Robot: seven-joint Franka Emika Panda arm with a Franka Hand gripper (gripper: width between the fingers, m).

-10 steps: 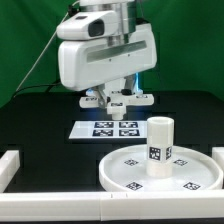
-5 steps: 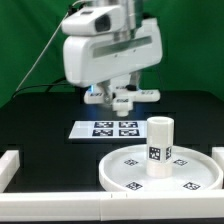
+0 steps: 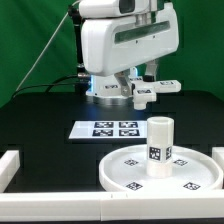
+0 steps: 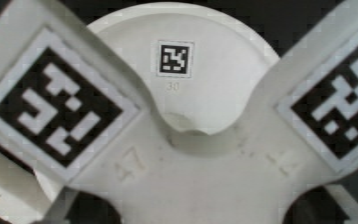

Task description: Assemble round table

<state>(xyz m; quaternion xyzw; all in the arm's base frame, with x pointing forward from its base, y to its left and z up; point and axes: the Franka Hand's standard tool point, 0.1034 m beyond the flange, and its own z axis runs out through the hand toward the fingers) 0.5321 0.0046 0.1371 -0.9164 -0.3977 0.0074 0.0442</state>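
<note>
Nearest, the white rimmed disc point(image 3: 112, 172) lies flat on the black worktop point(image 3: 40, 125), with square tags on its face. The short thick leg point(image 3: 159, 145) stands upright on it. Beyond lies the marker board point(image 3: 105, 128). The tool point(image 3: 138, 90) grips the white cross piece point(image 3: 162, 88) above the worktop; its arms carry large tags.

White leg point(image 3: 160, 142) upright on rimmed disc point(image 3: 110, 172), tagged cross-shaped piece point(image 3: 150, 92) held aloft.
</note>
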